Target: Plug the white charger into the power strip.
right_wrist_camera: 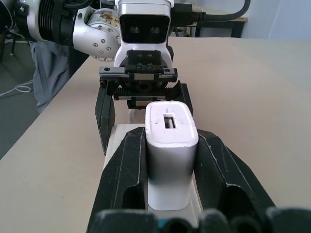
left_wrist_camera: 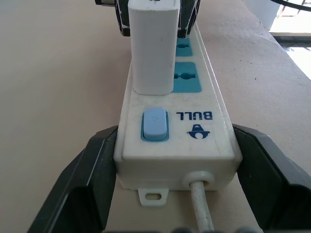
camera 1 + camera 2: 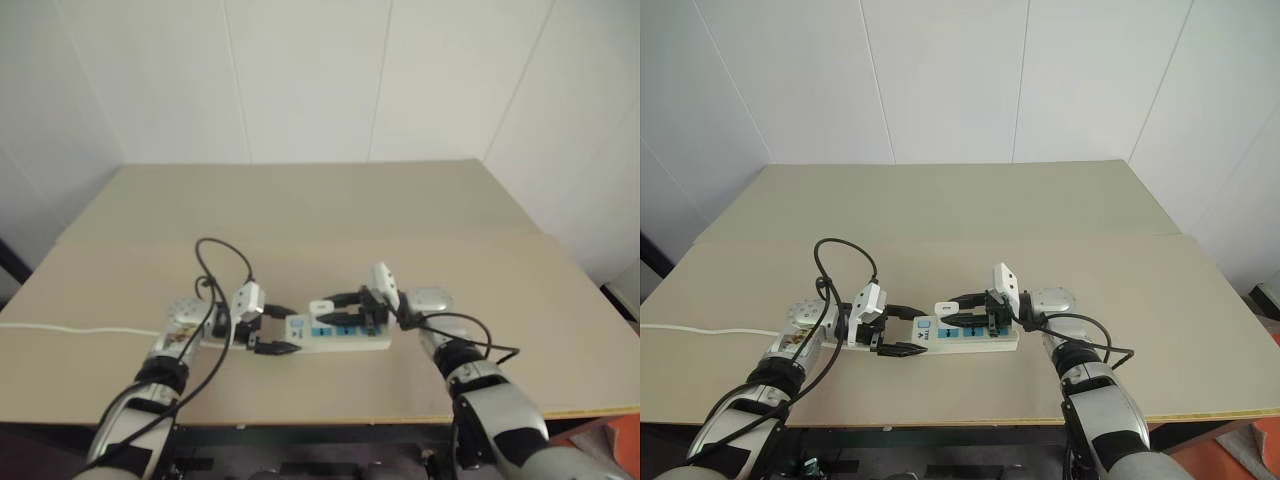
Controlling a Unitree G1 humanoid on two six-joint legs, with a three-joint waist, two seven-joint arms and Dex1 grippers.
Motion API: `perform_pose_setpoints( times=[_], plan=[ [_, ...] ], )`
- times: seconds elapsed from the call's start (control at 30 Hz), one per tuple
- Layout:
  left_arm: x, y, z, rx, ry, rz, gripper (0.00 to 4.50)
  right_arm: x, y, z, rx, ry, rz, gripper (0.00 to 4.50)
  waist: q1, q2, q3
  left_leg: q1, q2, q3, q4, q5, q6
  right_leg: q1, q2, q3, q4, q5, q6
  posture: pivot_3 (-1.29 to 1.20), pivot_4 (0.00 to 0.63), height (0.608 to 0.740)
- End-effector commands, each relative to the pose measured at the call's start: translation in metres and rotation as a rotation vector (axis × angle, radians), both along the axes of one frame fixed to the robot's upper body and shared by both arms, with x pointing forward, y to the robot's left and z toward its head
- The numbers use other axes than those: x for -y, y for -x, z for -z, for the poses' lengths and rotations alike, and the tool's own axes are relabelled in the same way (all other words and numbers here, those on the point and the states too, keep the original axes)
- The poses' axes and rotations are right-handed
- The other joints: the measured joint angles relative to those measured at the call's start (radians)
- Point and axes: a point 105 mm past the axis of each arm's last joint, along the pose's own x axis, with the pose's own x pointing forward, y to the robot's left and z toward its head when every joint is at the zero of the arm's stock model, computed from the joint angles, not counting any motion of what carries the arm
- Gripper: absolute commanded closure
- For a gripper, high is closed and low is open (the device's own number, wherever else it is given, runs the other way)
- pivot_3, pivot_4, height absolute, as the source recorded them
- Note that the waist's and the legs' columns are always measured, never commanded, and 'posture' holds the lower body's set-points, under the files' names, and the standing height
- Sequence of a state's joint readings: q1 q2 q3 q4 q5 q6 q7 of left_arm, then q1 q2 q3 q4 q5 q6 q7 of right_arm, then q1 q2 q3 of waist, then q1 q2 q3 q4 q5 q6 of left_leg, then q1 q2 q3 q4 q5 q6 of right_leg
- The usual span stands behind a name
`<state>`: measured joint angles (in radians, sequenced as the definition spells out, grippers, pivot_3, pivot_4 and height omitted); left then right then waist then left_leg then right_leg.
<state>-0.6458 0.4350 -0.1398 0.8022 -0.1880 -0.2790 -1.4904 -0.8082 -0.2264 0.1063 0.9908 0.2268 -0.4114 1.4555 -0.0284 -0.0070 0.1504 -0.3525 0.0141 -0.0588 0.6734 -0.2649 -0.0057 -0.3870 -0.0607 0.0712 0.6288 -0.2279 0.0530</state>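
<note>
— Two grippers, one strip: what is the picture, left to right?

— My left gripper [image 3: 268, 331] is clamped on the switch end of the power strip [image 3: 970, 342], one black finger against each long side, just where the thin cord [image 2: 200, 206] leaves it. The strip lies flat on the table [image 3: 330, 200]. Toward the strip's middle stands the white charger [image 1: 171, 150], upright on a blue socket, my right gripper [image 3: 962, 311] closed on its two flanks.

— Is it seated?

— I judge it nearly home; I cannot see the prongs, and its base meets the strip's face in the left wrist view.

— How do you finish well?

— Press straight down, charger kept square to the strip, left grip firm so the strip cannot slide or tip, then let go.
</note>
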Motion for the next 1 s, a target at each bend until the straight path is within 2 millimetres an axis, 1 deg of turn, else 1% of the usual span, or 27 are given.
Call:
perform_pose_setpoints(
  times=[0.03, 0.2, 0.27, 0.33, 0.53, 0.63, 0.7, 0.77, 0.83, 0.9, 0.97, 1.0],
  plan=[
    [0.003, 0.013, 0.017, -0.038, -0.070, 0.068, 1.26, 0.027, 0.001, 0.039, -0.115, 0.143, 0.099, 3.38, 0.000, 0.000, 0.000, 0.000, 0.000, 0.000, 0.000, 0.000, 0.000, 0.000, 0.000, 0.000, 0.000, 0.000, 0.000, 0.00, 0.150, 0.740],
    [0.005, 0.015, 0.016, -0.049, -0.043, 0.073, 1.26, 0.030, 0.001, 0.036, -0.081, 0.123, 0.111, 3.38, 0.000, 0.000, -0.001, 0.000, 0.000, 0.000, 0.000, 0.000, 0.000, 0.000, 0.000, 0.000, 0.000, 0.000, 0.000, 0.00, 0.150, 0.740],
    [0.005, 0.015, 0.016, -0.044, -0.044, 0.071, 1.26, 0.030, 0.002, 0.033, -0.054, 0.115, 0.101, 2.65, 0.001, 0.000, -0.001, 0.000, 0.000, 0.000, -0.001, 0.000, 0.000, 0.000, 0.000, 0.000, -0.001, -0.001, 0.001, 0.00, 0.150, 0.740],
    [0.004, 0.014, 0.016, -0.039, -0.045, 0.067, 1.26, 0.031, 0.004, 0.031, -0.032, 0.117, 0.073, 2.12, 0.002, 0.000, -0.002, 0.000, 0.000, 0.000, -0.001, 0.000, 0.000, 0.000, 0.000, 0.000, -0.001, -0.001, 0.001, 0.00, 0.150, 0.740],
    [0.004, 0.013, 0.016, -0.036, -0.047, 0.060, 1.26, 0.033, 0.010, 0.027, 0.022, 0.117, 0.026, 0.03, -0.001, -0.001, -0.002, 0.000, 0.000, 0.000, -0.004, 0.000, 0.000, 0.000, 0.000, 0.000, -0.002, -0.002, 0.000, 0.00, 0.150, 0.740],
    [0.005, 0.010, 0.017, -0.052, -0.040, 0.031, 1.26, 0.033, 0.011, 0.027, 0.034, 0.119, 0.014, 0.03, -0.001, -0.001, -0.002, 0.000, 0.000, 0.000, -0.004, 0.000, 0.000, 0.000, 0.000, 0.000, -0.002, -0.002, 0.000, 0.00, 0.150, 0.740],
    [0.009, 0.007, 0.013, -0.057, -0.004, 0.008, 1.26, 0.034, 0.013, 0.027, 0.031, 0.126, -0.003, 0.03, -0.001, -0.001, -0.002, 0.000, 0.000, 0.000, -0.004, 0.000, 0.000, 0.000, 0.000, 0.000, -0.002, -0.002, 0.000, 0.00, 0.150, 0.740],
    [0.012, 0.007, 0.008, -0.049, 0.023, 0.024, 1.26, 0.035, 0.014, 0.026, 0.028, 0.131, -0.015, 0.03, 0.001, -0.001, -0.002, 0.000, 0.000, 0.000, -0.004, 0.000, 0.000, 0.000, 0.000, 0.000, -0.002, -0.002, 0.000, 0.00, 0.150, 0.740],
    [0.016, 0.006, -0.003, -0.040, 0.093, 0.038, 0.53, 0.035, 0.012, 0.022, 0.055, 0.105, -0.005, 0.00, 0.002, -0.001, -0.002, 0.000, 0.000, 0.000, -0.004, 0.000, 0.000, 0.000, 0.000, 0.000, -0.003, -0.002, 0.000, 0.00, 0.150, 0.740],
    [0.019, 0.005, -0.014, -0.008, 0.143, 0.047, 0.02, 0.034, 0.010, 0.013, 0.097, 0.054, 0.012, 0.00, 0.000, -0.003, -0.001, -0.001, 0.000, 0.000, -0.004, 0.000, 0.000, -0.001, 0.000, 0.000, -0.003, -0.002, 0.000, 0.00, 0.150, 0.740],
    [0.020, 0.005, -0.020, 0.012, 0.163, 0.060, 0.02, 0.035, 0.010, 0.005, 0.116, 0.017, 0.012, 0.00, -0.006, -0.006, 0.003, -0.001, 0.000, 0.000, -0.004, 0.000, 0.000, -0.002, 0.000, 0.000, -0.002, -0.001, 0.000, 0.00, 0.150, 0.740],
    [0.020, 0.008, -0.026, 0.003, 0.184, 0.084, 0.02, 0.037, 0.008, 0.000, 0.126, 0.010, 0.008, 0.00, -0.013, -0.006, 0.006, -0.002, 0.001, 0.000, -0.004, 0.000, 0.000, -0.003, 0.000, 0.000, -0.002, 0.000, -0.003, 0.00, 0.150, 0.740]
  ],
)
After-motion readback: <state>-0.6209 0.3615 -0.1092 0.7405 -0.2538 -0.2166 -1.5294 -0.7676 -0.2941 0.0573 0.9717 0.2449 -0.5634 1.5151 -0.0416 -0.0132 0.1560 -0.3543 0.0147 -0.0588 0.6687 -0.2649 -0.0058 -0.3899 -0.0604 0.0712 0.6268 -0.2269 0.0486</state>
